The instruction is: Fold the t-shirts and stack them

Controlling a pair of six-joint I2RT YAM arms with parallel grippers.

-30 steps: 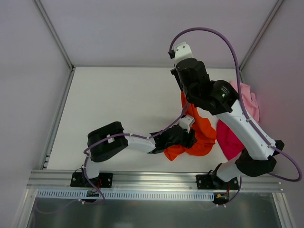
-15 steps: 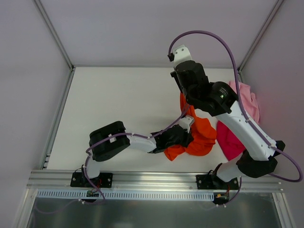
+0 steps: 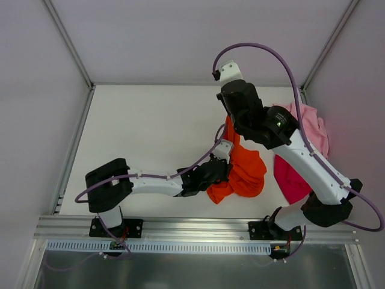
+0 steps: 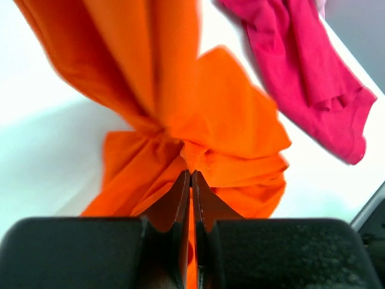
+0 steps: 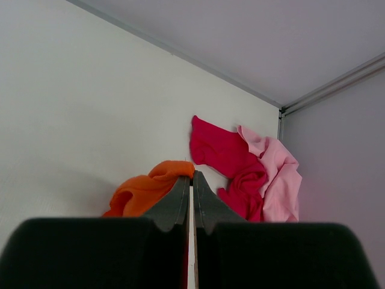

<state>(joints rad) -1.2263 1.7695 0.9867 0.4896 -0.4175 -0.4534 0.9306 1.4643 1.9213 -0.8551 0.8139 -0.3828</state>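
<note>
The orange t-shirt (image 3: 246, 171) is on the white table (image 3: 150, 126), a little to the right of the middle, and both arms hold it. The left gripper (image 4: 190, 176) reaches in low from the left side. Its jaws are pressed together on a bunched fold at the near left edge of this shirt; in the left wrist view a thin strip of orange cloth shows between the two fingers. The right gripper (image 5: 191, 176) is above the far end of the same shirt, and its jaws are also together on the cloth. In the top view a narrow band of orange rises from the heap up to this gripper, and in the right wrist view the orange cloth reaches up to the fingertips. So one part of the shirt hangs lifted, while the rest sits in a crumpled heap on the surface.

The magenta-red t-shirt (image 3: 287, 177) lies crumpled just beside the orange one, on its right, and in the top view the right arm covers part of it. The pink t-shirt (image 3: 314, 129) is bunched at the far right of the table, close to the side wall — it touches the magenta-red shirt along one edge.
</note>
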